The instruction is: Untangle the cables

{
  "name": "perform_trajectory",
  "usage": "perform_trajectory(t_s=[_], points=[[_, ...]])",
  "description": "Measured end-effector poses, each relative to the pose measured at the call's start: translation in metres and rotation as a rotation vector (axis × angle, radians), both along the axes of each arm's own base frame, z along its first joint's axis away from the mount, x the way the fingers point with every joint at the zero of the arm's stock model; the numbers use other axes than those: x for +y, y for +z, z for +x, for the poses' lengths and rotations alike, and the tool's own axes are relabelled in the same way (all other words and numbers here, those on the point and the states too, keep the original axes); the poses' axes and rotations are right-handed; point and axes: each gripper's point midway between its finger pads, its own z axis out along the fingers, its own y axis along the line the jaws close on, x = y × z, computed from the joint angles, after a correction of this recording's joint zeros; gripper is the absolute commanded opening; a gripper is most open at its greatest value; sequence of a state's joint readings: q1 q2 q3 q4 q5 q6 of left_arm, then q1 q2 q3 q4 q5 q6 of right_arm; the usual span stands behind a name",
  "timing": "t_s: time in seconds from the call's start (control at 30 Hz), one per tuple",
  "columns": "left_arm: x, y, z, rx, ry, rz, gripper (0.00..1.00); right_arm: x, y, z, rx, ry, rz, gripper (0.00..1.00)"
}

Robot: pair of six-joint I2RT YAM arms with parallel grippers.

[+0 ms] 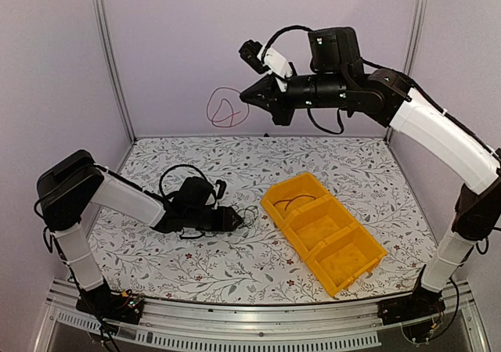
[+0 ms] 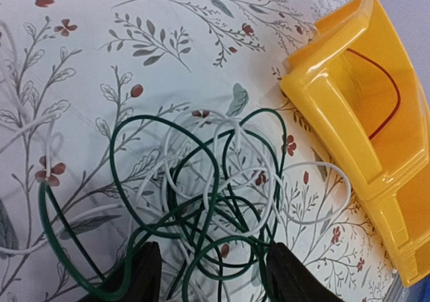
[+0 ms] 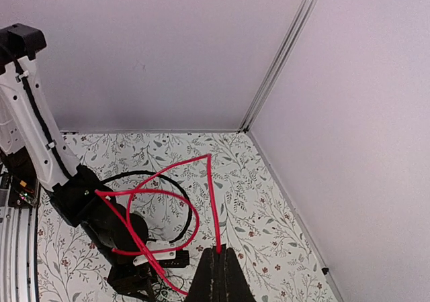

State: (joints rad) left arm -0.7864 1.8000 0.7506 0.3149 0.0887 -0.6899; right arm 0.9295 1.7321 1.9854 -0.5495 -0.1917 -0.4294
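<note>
Now: right tool [image 3: 218,252] clamped on red cable [image 3: 168,194], held aloft above desk [image 1: 376,172]. Left tool [image 2: 213,275] apart, green-white tangle [image 2: 215,181] at its 12 o'clock; yellow bin [image 2: 316,101] at 2 o'clock. Left arm nearer tangle.

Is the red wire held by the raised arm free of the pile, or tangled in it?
Free: the red wire hangs alone from the shut right gripper, above the table; the green-and-white tangle lies below.
</note>
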Motion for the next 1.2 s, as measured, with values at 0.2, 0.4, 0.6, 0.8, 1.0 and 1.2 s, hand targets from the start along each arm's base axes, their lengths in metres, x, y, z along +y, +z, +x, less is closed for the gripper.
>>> perform_trajectory(t_s=[0.2,0.4,0.6,0.8,1.0,1.2], points=[[0.007,0.001,-0.002,-0.01,0.011,0.011,0.6,-0.017,0.002,-0.002,-0.053,-0.027,0.007,0.0],[0.022,0.038,-0.007,-0.079,0.021,0.015,0.65,-0.027,-0.099,0.011,0.074,-0.056,-0.177,0.0],[0.035,0.141,-0.003,-0.298,0.072,-0.111,0.72,-0.039,-0.148,0.01,0.125,-0.073,-0.261,0.0],[0.048,0.209,-0.018,-0.465,0.068,-0.261,0.88,-0.041,-0.155,0.009,0.131,-0.074,-0.267,0.0],[0.038,0.21,-0.02,-0.474,0.04,-0.283,0.89,-0.04,-0.153,0.009,0.139,-0.073,-0.255,0.0],[0.006,0.184,-0.009,-0.407,-0.002,-0.245,0.87,-0.033,-0.138,0.007,0.147,-0.051,-0.216,0.0]])
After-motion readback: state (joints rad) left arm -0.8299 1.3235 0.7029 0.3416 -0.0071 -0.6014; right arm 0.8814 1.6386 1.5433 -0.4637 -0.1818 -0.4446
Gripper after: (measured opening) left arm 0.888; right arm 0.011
